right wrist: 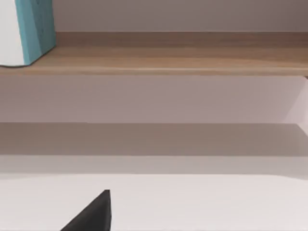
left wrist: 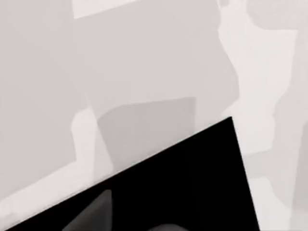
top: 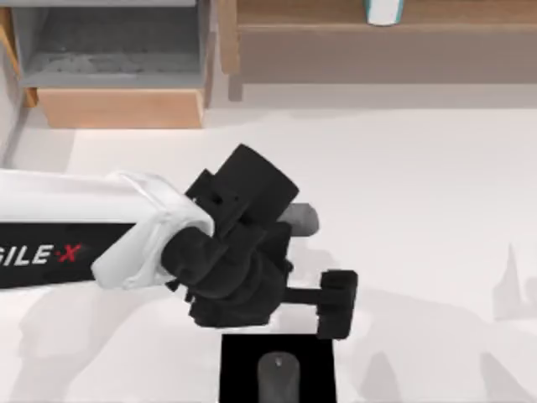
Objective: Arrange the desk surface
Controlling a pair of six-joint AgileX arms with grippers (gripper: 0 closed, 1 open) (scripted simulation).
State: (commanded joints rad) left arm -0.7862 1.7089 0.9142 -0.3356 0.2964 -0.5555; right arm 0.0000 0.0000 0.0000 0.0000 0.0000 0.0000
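The desk surface [top: 419, 193] is a broad white tabletop. My left arm reaches in from the left, and its black left gripper [top: 336, 304] hangs over the front middle of the desk. It sits just behind the far right corner of a black square pad [top: 243, 369]. A grey rounded object [top: 279, 378] lies on that pad at the front edge. The left wrist view looks down on the pad [left wrist: 192, 183] and the desk [left wrist: 144, 57]. My right gripper [right wrist: 94, 214] shows as a dark wedge in the right wrist view, low over the desk [right wrist: 192, 202] and facing the shelf.
A light-wood shelf [top: 377, 34] runs along the back right, with a teal-and-white object [top: 383, 10] standing on it. The shelf [right wrist: 168, 60] and the object [right wrist: 29, 29] also appear in the right wrist view. An open drawer unit [top: 117, 105] stands at the back left.
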